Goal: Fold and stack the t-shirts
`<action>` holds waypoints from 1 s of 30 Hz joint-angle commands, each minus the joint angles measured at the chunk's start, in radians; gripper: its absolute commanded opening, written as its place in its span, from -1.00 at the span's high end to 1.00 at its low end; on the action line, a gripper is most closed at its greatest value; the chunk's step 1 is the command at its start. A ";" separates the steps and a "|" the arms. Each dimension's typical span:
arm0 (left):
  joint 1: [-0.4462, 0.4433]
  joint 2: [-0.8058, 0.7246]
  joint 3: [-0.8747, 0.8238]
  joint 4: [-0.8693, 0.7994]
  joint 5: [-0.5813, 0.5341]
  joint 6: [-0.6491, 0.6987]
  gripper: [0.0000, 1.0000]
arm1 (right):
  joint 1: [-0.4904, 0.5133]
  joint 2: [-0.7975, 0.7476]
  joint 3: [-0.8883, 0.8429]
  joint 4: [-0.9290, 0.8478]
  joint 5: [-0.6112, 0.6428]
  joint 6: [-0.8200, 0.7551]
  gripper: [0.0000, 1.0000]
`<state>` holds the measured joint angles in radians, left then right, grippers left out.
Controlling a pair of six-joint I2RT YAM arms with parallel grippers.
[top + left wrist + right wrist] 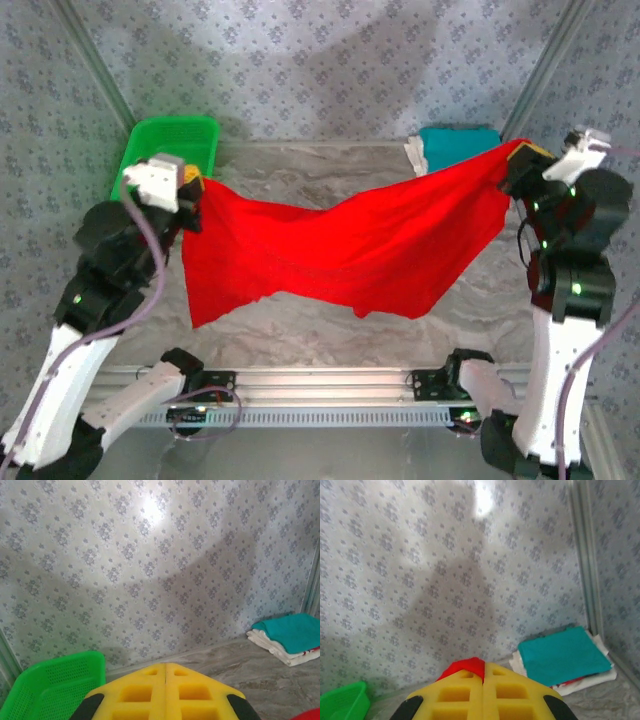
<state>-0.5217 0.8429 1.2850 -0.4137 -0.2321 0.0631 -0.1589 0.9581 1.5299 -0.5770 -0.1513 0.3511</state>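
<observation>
Crosswise, red t-shirt (340,245), long axis from left gripper (192,186) to right gripper (514,162).

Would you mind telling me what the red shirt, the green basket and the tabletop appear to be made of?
The bright red cloth t-shirt looks like soft matte fabric: it sags and wrinkles loosely. The green mesh basket appears rigid moulded plastic, given its even grid of holes. The grey veined tabletop resembles marble, possibly only a printed laminate.

Red t-shirt (340,245) hanging spread in the air above the table (300,335).
Teal t-shirt (455,145) lies folded atop whitish t-shirt (415,153) at the far right corner.
</observation>
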 commanded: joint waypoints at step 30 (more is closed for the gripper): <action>0.255 0.365 -0.438 0.160 0.151 -0.427 -0.42 | 0.025 0.450 -0.213 0.246 -0.037 0.084 -0.14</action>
<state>-0.2298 1.2640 0.8921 -0.1394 -0.0750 -0.2344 -0.1364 1.4826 1.3716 -0.3431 -0.1879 0.4072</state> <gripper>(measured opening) 0.717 0.570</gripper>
